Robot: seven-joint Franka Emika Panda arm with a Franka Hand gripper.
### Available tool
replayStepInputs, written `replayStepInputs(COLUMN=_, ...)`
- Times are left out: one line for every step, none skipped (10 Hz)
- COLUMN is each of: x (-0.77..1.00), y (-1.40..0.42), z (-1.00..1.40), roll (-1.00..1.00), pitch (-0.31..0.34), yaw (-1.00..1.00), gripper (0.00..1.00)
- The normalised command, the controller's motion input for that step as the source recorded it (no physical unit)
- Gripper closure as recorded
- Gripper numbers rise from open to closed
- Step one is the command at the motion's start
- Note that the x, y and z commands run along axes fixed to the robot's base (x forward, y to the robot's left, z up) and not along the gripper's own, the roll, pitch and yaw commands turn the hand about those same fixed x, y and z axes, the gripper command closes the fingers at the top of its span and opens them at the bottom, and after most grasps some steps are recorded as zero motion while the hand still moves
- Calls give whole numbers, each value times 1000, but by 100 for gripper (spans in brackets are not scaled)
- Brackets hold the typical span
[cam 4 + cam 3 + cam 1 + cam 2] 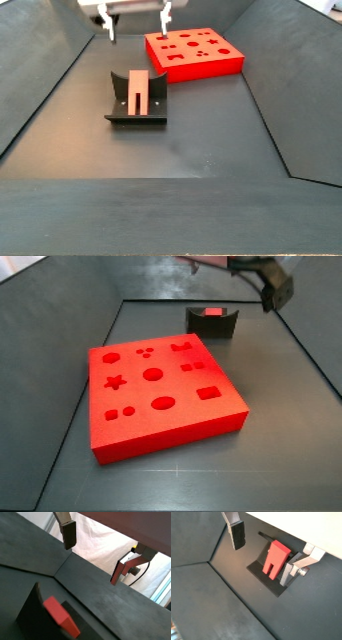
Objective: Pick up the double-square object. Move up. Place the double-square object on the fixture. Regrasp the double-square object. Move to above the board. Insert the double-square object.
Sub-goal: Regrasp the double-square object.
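Now, wrist views: gripper (264, 554) spread and empty, piece (274, 558) on fixture (261, 571) between and beyond the fingers (68, 534). Side views: piece (139, 92) resting in fixture (136, 100), gripper (134, 22) above, board (160, 396) apart.

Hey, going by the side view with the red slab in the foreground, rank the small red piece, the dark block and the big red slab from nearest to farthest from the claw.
The claw is open, raised at the back of the table.
1. Small slotted red piece, propped up in the block's notch below the claw.
2. Dark grey notched block, under that piece; nearly tied with it.
3. Large red square slab with shaped holes, clearly farthest, in the foreground.
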Motion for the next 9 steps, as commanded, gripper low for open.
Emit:
replayStepInputs(x=89, y=49, z=-1000, roll=94, pitch=-71, yaw=138, gripper=0)
replayStepInputs(x=95, y=47, z=-1000, roll=91, pitch=-92, yaw=123, gripper=0)
replayStepInputs(x=102, y=40, z=-1000, roll=89, pitch=-113, yaw=78, gripper=0)
replayStepInputs(x=112, y=37, z=-1000, roll=85, pitch=-120, yaw=50, gripper=0)
replayStepInputs(x=104, y=31, z=-871, roll=79, pitch=-114, yaw=12, gripper=0)
replayStepInputs(x=96, y=23, z=-767, roll=82, pitch=-106, yaw=-4, gripper=0)
replayStepInputs(x=80, y=13, z=-570, roll=83, pitch=-85, yaw=-30, gripper=0)
replayStepInputs(x=79, y=9, z=-427, roll=78, pitch=-70, yaw=-41, gripper=0)
replayStepInputs(x=71, y=11, z=-241, roll=76, pitch=-46, yaw=-44, gripper=0)
